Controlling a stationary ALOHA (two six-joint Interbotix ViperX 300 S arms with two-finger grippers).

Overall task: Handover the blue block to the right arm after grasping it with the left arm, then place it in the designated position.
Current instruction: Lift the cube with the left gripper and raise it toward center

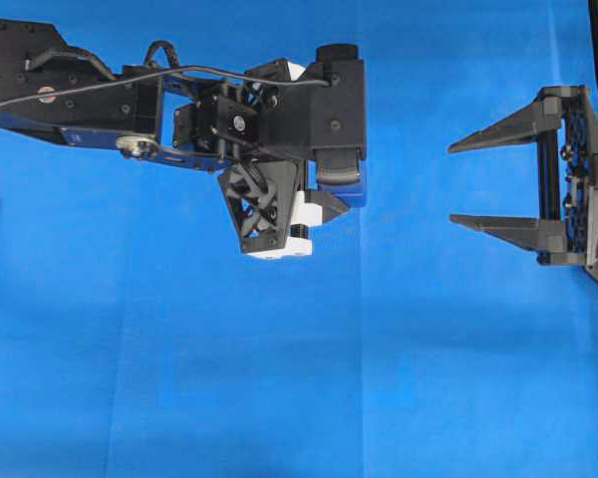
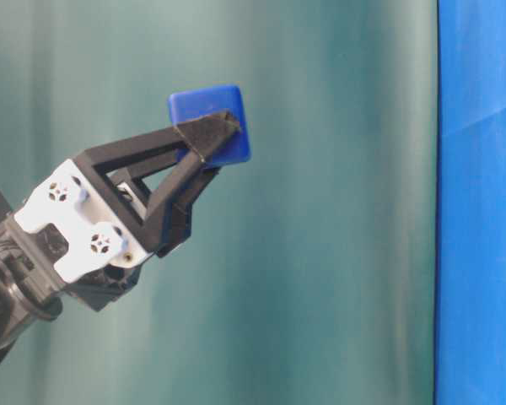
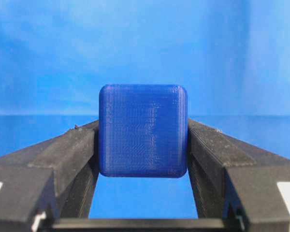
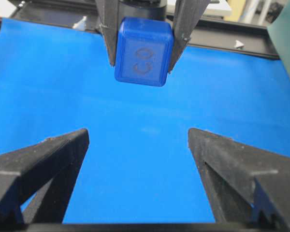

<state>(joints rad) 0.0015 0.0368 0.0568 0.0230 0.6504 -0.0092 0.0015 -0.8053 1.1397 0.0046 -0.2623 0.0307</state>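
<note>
From above, the left gripper (image 1: 331, 204) hangs over the blue cloth (image 1: 279, 398) and hides nearly all of the block (image 1: 351, 189); only a dark blue edge shows beside its white end pieces. The right gripper (image 1: 483, 184) waits well apart on the right, its two fingers spread wide and holding nothing.

From table level, the left gripper (image 2: 211, 139) points slantwise down and pinches the block (image 2: 209, 122) at its fingertips, clear of the cloth.

In the left wrist view, the block (image 3: 143, 130) sits between two fingers (image 3: 72, 154), one flat face pressed on each side. It looks like hard printed plastic, stiff and probably light. The faces seem a little ribbed, so I think it will not slip easily.

In the right wrist view, the block (image 4: 144, 50) hangs ahead between the left fingers, and a marking shows on the face towards this camera. The right fingers (image 4: 43, 169) stand open below it. The top and bottom faces are free, so those two seem the place to take hold.

I count one block, two grippers and two fingers on each.
</note>
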